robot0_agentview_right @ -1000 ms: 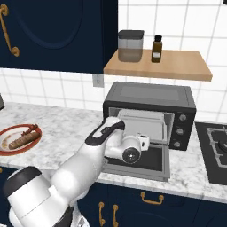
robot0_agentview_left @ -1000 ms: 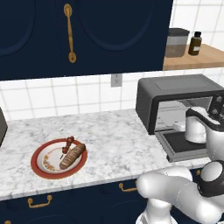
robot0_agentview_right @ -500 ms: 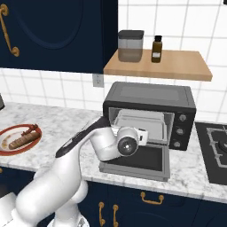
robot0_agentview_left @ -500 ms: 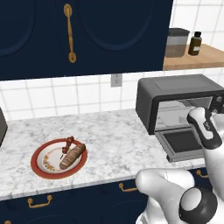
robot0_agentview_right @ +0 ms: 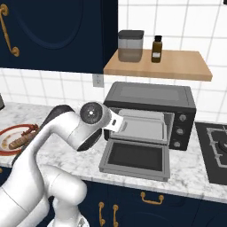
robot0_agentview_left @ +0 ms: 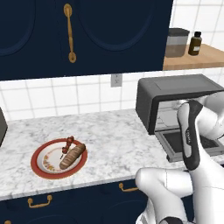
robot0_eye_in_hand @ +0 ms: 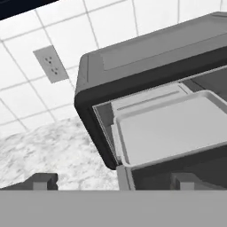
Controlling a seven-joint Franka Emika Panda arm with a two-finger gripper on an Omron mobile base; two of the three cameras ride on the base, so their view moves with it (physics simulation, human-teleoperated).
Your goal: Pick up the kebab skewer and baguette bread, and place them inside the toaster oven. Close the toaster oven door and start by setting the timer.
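Note:
The toaster oven (robot0_agentview_right: 150, 98) stands on the counter with its door (robot0_agentview_right: 135, 158) dropped flat and a pale tray (robot0_agentview_right: 142, 126) inside. In the hand view my gripper (robot0_eye_in_hand: 113, 181) is open and holds nothing; its fingertips (robot0_eye_in_hand: 42, 181) stand wide apart, facing the oven's (robot0_eye_in_hand: 146, 53) left front corner. My hand (robot0_agentview_right: 94, 116) hovers just left of the oven mouth, above the counter. The baguette bread (robot0_agentview_left: 73, 156) and the kebab skewer (robot0_agentview_left: 68, 144) lie side by side on a red-rimmed plate (robot0_agentview_left: 40, 168) far to the left, well away from the gripper.
A wooden shelf (robot0_agentview_right: 177, 66) above the oven carries a grey canister (robot0_agentview_right: 131, 45) and a brown bottle (robot0_agentview_right: 156, 48). A cooktop (robot0_agentview_right: 217, 150) borders the oven on the right. Dark upper cabinets (robot0_agentview_left: 87, 35) hang over the marble counter (robot0_agentview_left: 109, 140). A wall socket (robot0_eye_in_hand: 49, 64) sits behind.
My hand has risen and swung left, away from the open door toward the oven's left corner. The jaws stayed wide. Plate, bread and skewer have not moved.

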